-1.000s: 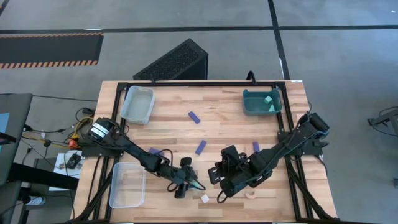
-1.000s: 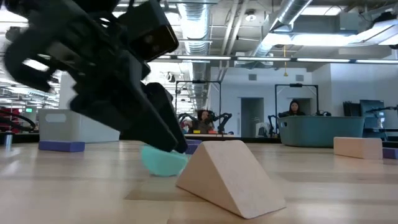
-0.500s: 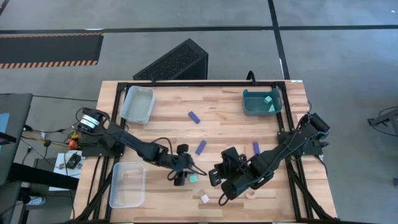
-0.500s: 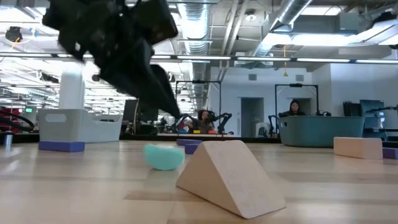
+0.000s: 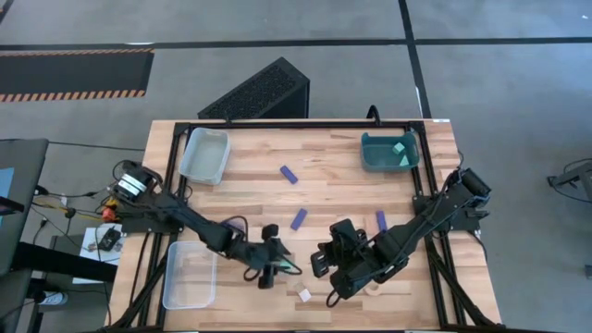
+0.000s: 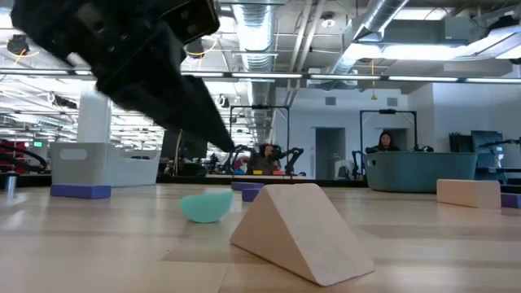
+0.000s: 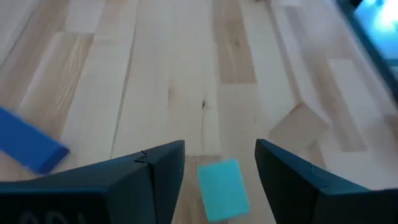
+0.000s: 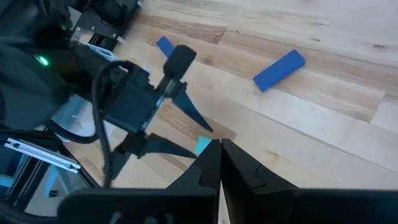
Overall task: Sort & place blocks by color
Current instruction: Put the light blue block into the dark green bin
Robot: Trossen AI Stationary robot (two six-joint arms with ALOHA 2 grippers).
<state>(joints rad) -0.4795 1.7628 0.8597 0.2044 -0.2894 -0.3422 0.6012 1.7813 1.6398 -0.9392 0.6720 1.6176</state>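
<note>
Three bins sit on the slatted wooden table (image 5: 333, 176). A teal bin (image 5: 388, 152) at the far right corner holds a light cyan cube (image 5: 399, 148) and what may be a second pale piece, too small to tell. A grey bin (image 5: 204, 154) at the far left corner and a clear bin (image 5: 190, 274) at the near left edge both look empty from above.

Dark blue oblong bars (image 5: 289, 174) lie flat and well apart across the middle of the table, another (image 5: 298, 219) nearer the arms and a third (image 5: 380, 219) just beside the right arm. A pale tan wooden wedge (image 6: 301, 232), smooth and triangular, rests near the front edge, with a tan block (image 6: 468, 193) farther right.

The left gripper (image 5: 277, 268) hovers low with its fingers (image 7: 155, 171) spread apart and gripping nothing; a small cyan block (image 7: 222, 190) lies on the wood in the gap between them, touching neither. In the low view that cyan piece (image 6: 204, 205) looks rounded, resting free on the table beside the wedge.

The right gripper (image 8: 219, 163) waits just beside it, fingers pressed together and empty.
</note>
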